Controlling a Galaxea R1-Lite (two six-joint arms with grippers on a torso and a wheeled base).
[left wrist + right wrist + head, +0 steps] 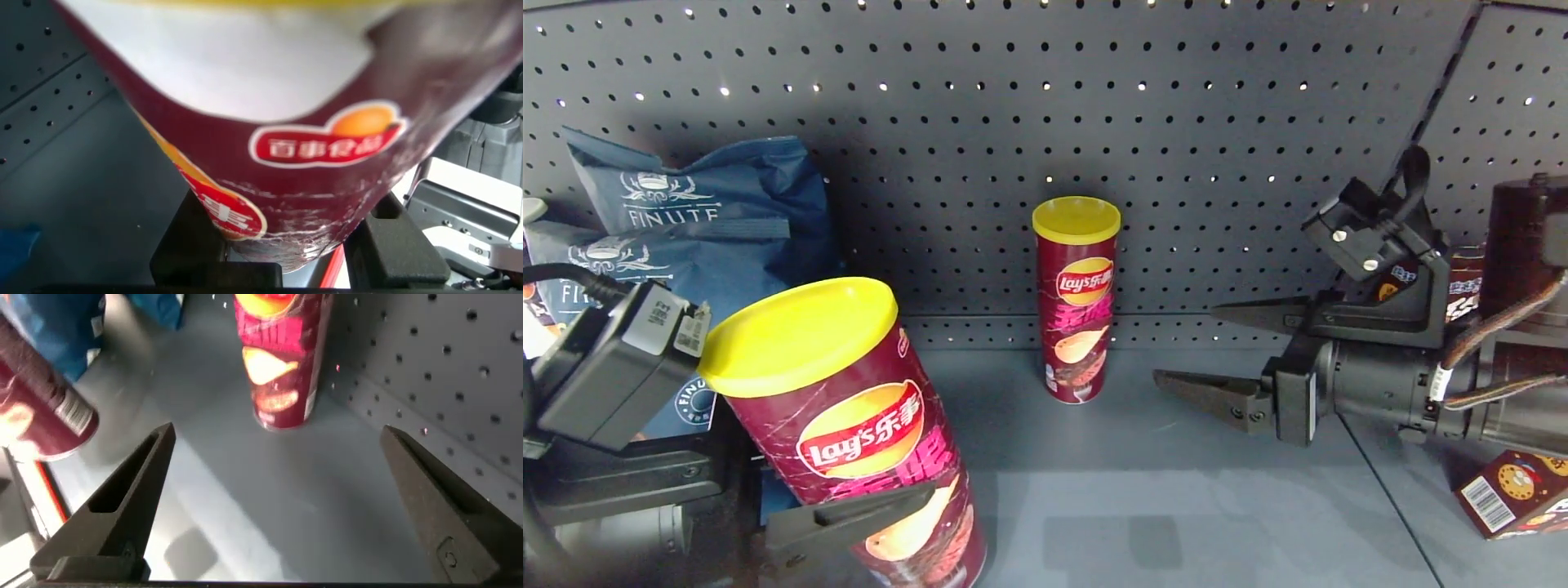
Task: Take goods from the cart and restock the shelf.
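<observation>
A maroon chip can with a yellow lid (pixel 1076 298) stands upright on the grey shelf (pixel 1176 490), close to the pegboard back wall; it also appears as the chip can (pixel 279 363). My right gripper (pixel 1184 347) hangs open to the right of it, fingers (pixel 122 506) spread wide and empty, pointing toward the can. At the lower left, a second, tilted chip can (pixel 849 433) is held above the shelf's front by my left gripper (pixel 849 514), which is shut on its lower body; the can (pixel 310 139) sits between the two fingers (pixel 392 249).
Blue snack bags (pixel 686 220) lean against the pegboard (pixel 1176 122) at the left. Dark brown boxes (pixel 1511 494) lie at the far right past a shelf divider. Bare shelf floor lies between the standing can and the held can.
</observation>
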